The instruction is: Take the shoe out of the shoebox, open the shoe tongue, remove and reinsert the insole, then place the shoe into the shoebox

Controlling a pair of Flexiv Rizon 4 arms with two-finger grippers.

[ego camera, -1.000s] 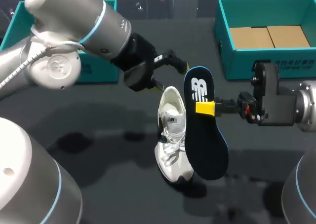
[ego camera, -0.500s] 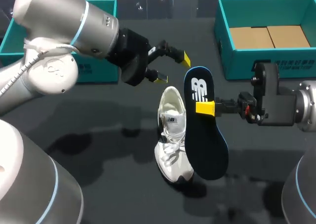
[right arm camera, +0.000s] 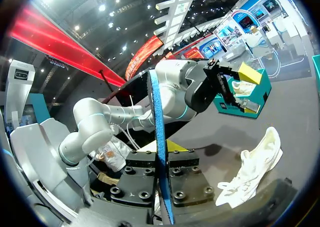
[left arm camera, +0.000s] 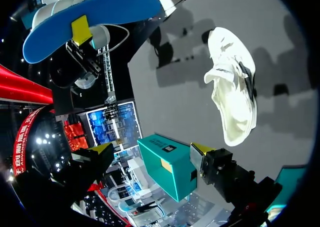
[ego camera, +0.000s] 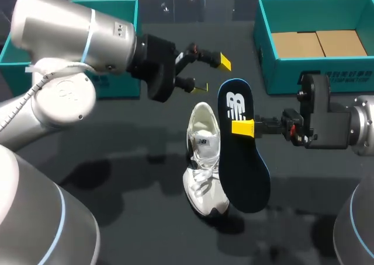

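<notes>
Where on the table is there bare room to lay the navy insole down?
Bare: the dark table between the white sneaker and my left arm. Crowded: the sneaker's other side, where the right gripper holds the navy insole.

White shoe, navy insole — blue underside — teal shoebox.

Two shoes, one insole, seemingly two shoeboxes.

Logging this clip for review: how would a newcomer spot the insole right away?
Look at the middle of the dark table, beside the white shoe. The insole hangs there, pinched by the right gripper: flat, navy, blue-rimmed, unlike the white shoe.
</notes>
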